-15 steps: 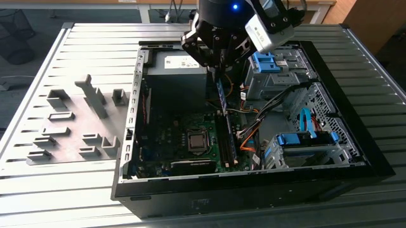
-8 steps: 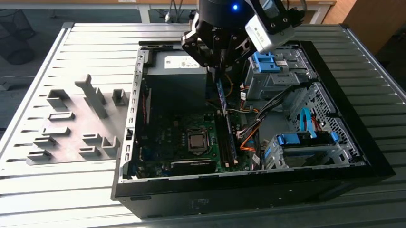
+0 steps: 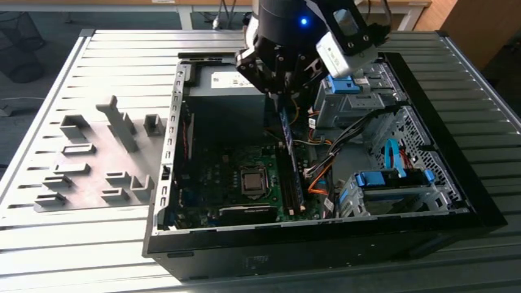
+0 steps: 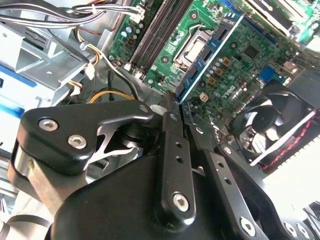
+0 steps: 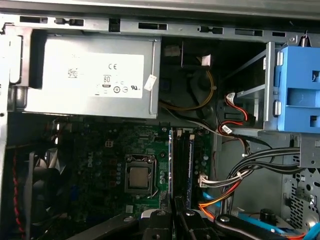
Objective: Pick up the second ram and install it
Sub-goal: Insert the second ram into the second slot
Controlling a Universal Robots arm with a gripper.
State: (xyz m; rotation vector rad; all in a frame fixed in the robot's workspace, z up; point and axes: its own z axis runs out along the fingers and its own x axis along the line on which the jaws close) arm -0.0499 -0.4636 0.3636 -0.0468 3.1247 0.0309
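The gripper (image 5: 176, 210), clamped on the second ram (image 5: 171, 165), holds it edge-down above the motherboard (image 5: 100, 165), seemingly not yet seated.

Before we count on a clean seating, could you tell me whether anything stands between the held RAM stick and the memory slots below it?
Nothing visible does. The pincer holds the second ram edge-down above the memory slots. The orange cables lie beside the slots, toward the exterior view's right, not across them.
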